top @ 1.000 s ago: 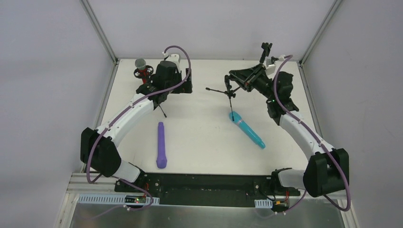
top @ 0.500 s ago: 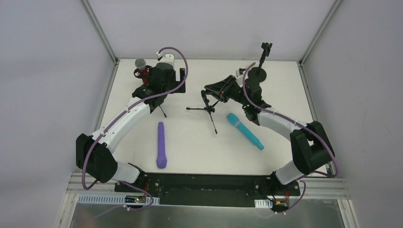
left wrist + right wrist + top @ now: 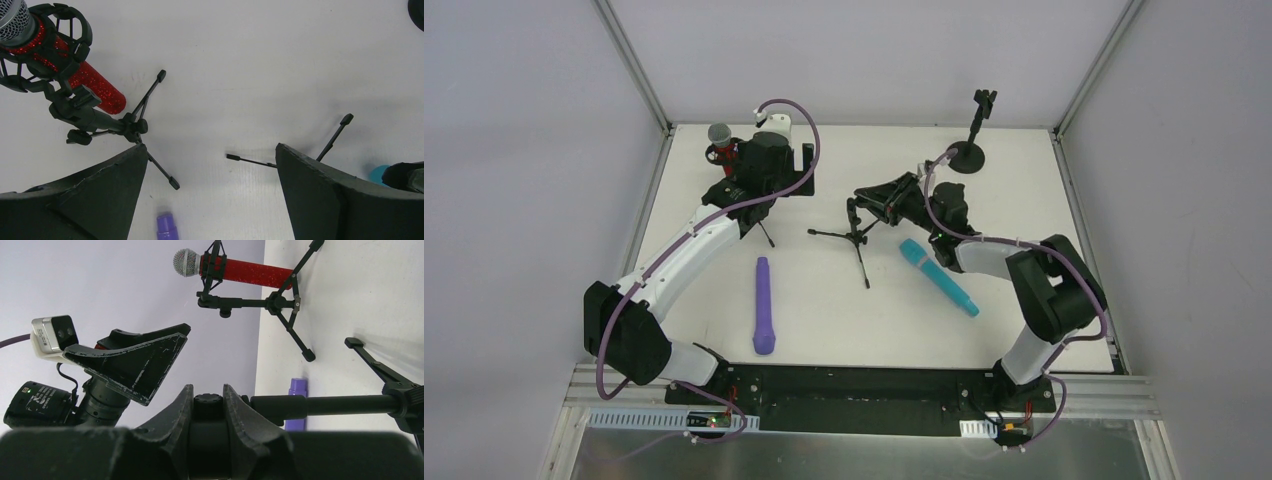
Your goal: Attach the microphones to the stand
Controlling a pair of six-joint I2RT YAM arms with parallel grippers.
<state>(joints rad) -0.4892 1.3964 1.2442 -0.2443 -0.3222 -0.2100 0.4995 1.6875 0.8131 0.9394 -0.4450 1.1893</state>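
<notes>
The red microphone (image 3: 720,138) with a grey mesh head sits clipped in a black tripod stand (image 3: 742,190) at the back left; it also shows in the left wrist view (image 3: 95,90) and the right wrist view (image 3: 245,271). The purple microphone (image 3: 764,305) lies flat at the front left. The cyan microphone (image 3: 939,277) lies flat right of centre. My right gripper (image 3: 886,196) is shut on the top of a second black tripod stand (image 3: 856,235) at mid-table, gripping its knob (image 3: 208,405). My left gripper (image 3: 769,180) hangs open and empty above the table beside the red microphone's stand.
A third black stand with a round base (image 3: 969,155) and an empty clip stands upright at the back right. The table's white surface (image 3: 844,320) is walled by grey panels on three sides. The arm bases sit at the near edge.
My right gripper has carried the tripod stand leftward from behind the cyan microphone to mid-table. My left gripper shifted slightly early on, then held still.
</notes>
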